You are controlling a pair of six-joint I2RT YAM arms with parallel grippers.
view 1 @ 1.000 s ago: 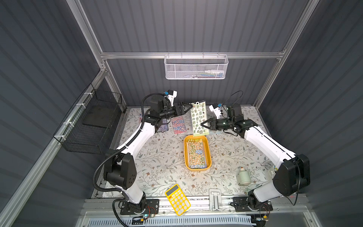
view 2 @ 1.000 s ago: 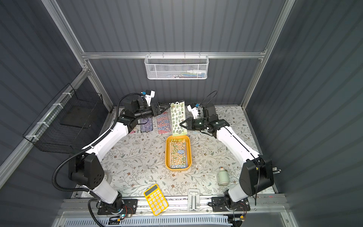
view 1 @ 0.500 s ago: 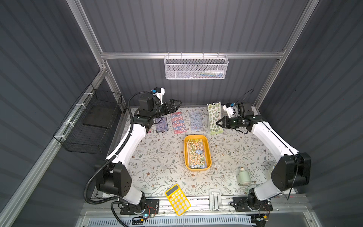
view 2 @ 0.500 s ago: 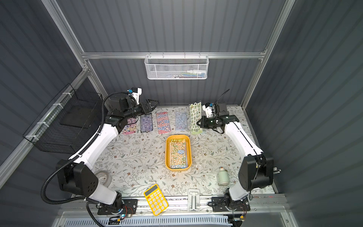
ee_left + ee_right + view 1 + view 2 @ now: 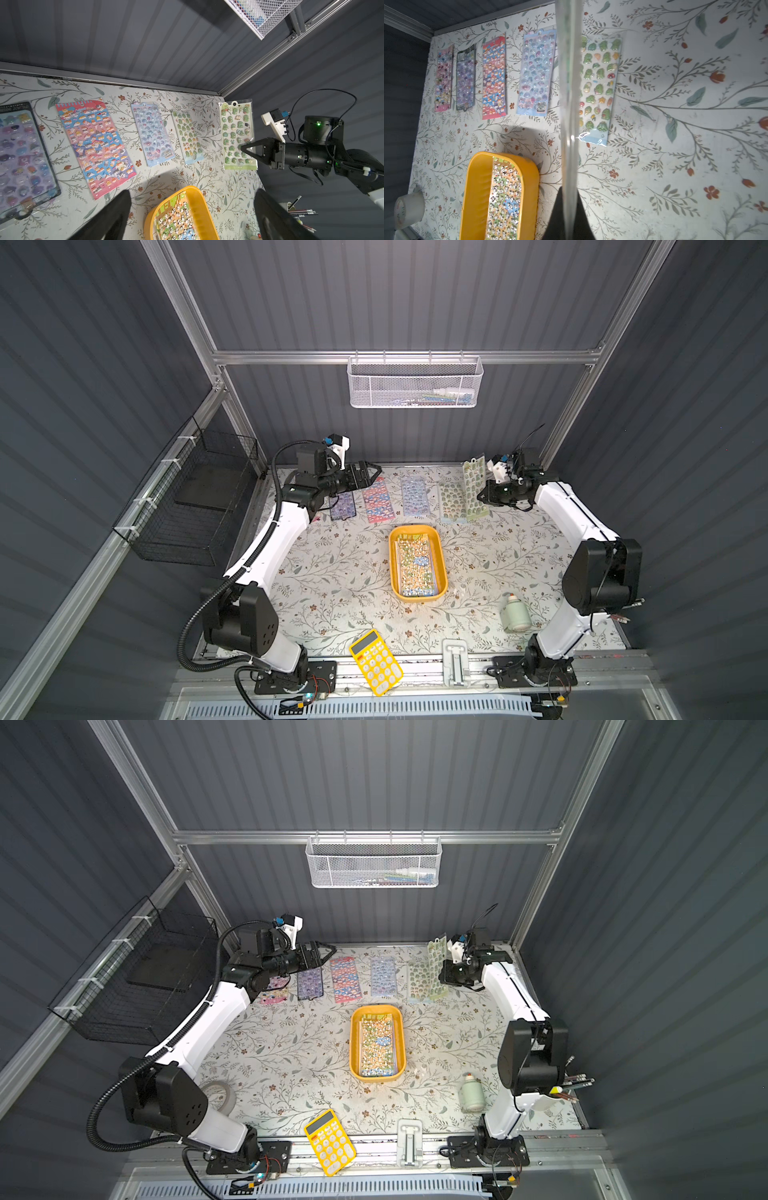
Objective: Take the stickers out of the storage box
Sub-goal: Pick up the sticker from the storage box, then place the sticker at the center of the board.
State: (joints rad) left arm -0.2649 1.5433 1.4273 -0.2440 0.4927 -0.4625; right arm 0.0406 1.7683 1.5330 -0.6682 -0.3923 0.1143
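Note:
The mustard-yellow storage box (image 5: 392,568) (image 5: 354,1048) sits mid-table with a panda sheet of stickers (image 5: 417,568) on top inside. Several sticker sheets lie in a row at the back, from purple (image 5: 343,506) to green (image 5: 452,502). My right gripper (image 5: 482,497) (image 5: 566,193) is shut on another green sheet (image 5: 474,485) (image 5: 236,133), held upright at the row's right end with its lower edge near the table. My left gripper (image 5: 372,472) (image 5: 192,193) hangs open and empty over the back left sheets.
A yellow calculator (image 5: 376,662) lies at the front edge and a small bottle (image 5: 514,612) at the front right. A tape roll (image 5: 218,1094) sits front left. A white mesh basket (image 5: 415,383) hangs on the back wall, a black wire basket (image 5: 191,506) on the left wall.
My right gripper has carried the green sheet from above the box's far end to the right end of the back row. My left arm has drawn back to the left, away from that sheet.

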